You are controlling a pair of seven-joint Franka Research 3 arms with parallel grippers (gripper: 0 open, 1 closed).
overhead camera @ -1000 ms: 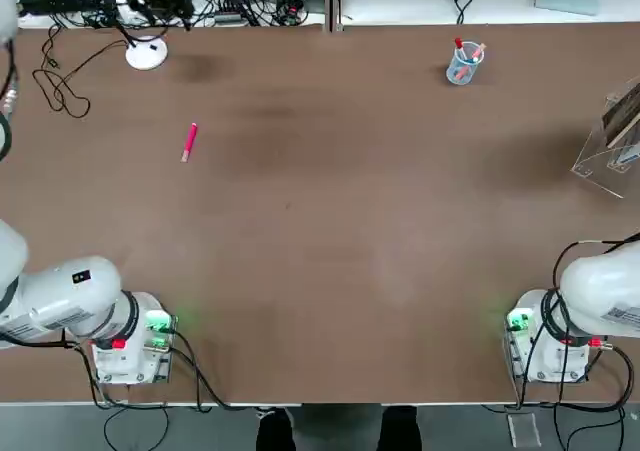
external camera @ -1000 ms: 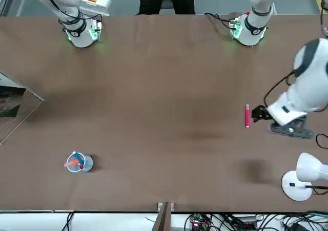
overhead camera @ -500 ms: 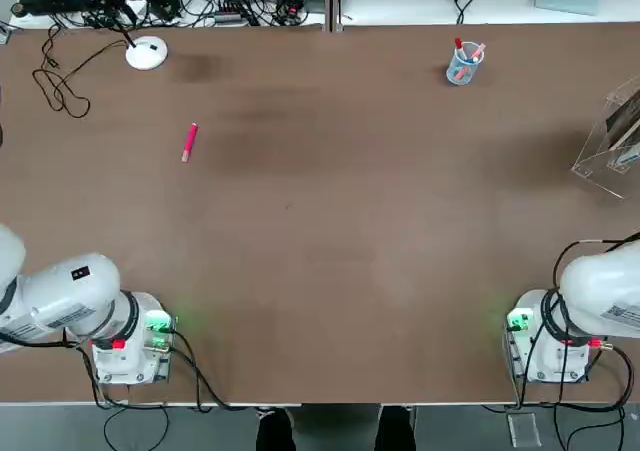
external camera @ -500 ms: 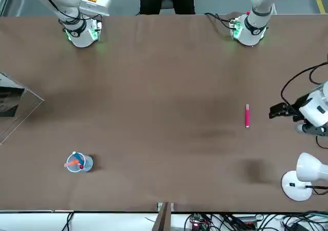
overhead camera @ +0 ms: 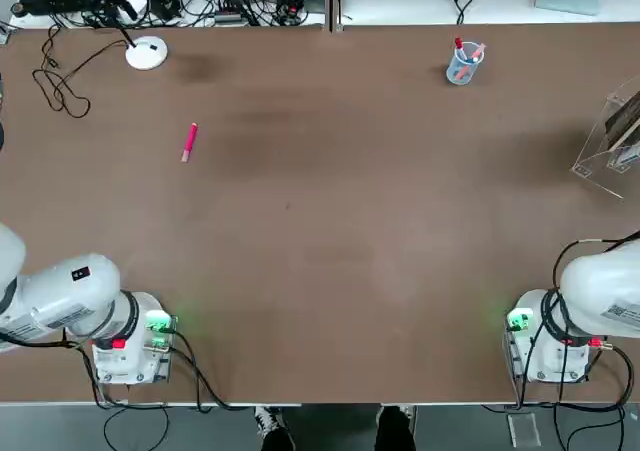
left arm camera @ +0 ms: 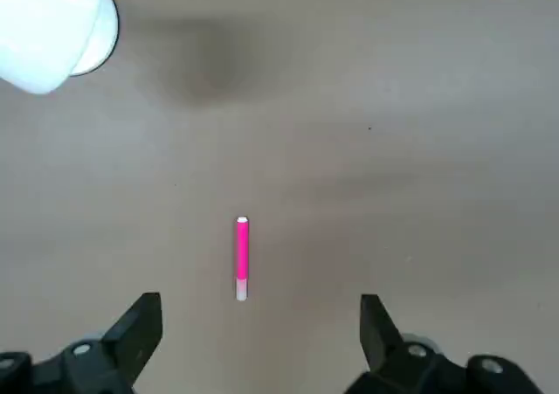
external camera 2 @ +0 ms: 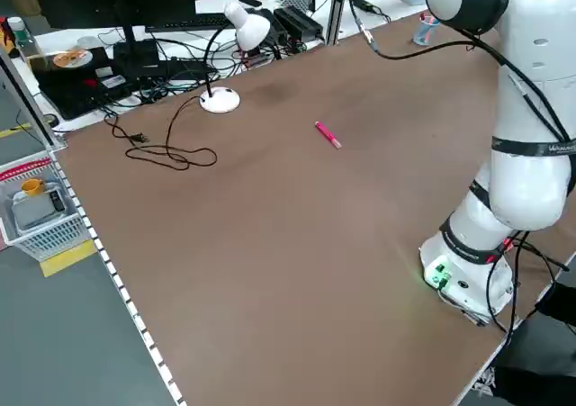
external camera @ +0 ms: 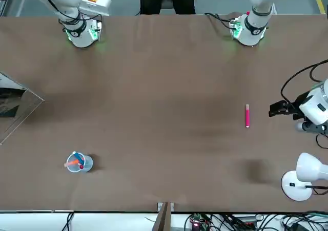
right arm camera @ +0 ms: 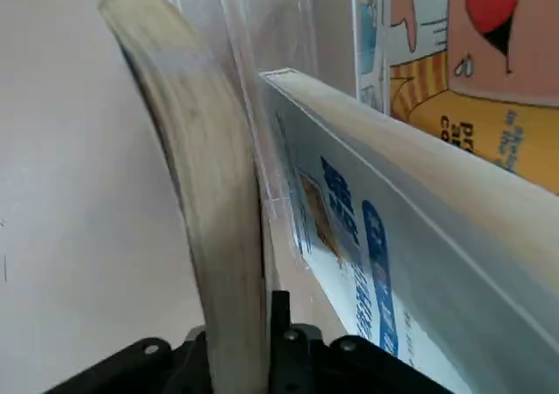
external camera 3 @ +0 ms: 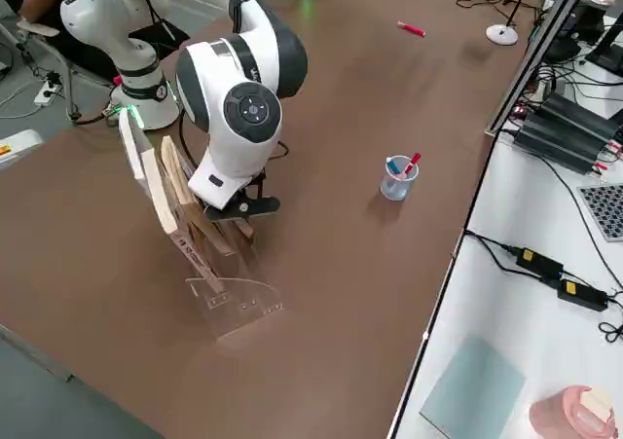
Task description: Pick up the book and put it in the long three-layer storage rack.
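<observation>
While the book is lowered into the rack, each view adds this:
Right side: right gripper [external camera 3: 237,208] at the long three-layer storage rack [external camera 3: 226,298], book [external camera 3: 161,198] leaning in it.
Right wrist: fingers closed on the book [right arm camera: 214,202], another book [right arm camera: 410,237] alongside; seat it fully before letting go, I judge.
Left wrist: left gripper [left arm camera: 258,335] spread wide, empty, above a pink pen [left arm camera: 242,258] on the bench [left arm camera: 419,106].
Top: rack [overhead camera: 612,141] at right edge of view.

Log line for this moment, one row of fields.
stage: inserting book | right gripper: shut on book, at storage rack | left gripper: open, above pink pen | book release: not yet
</observation>
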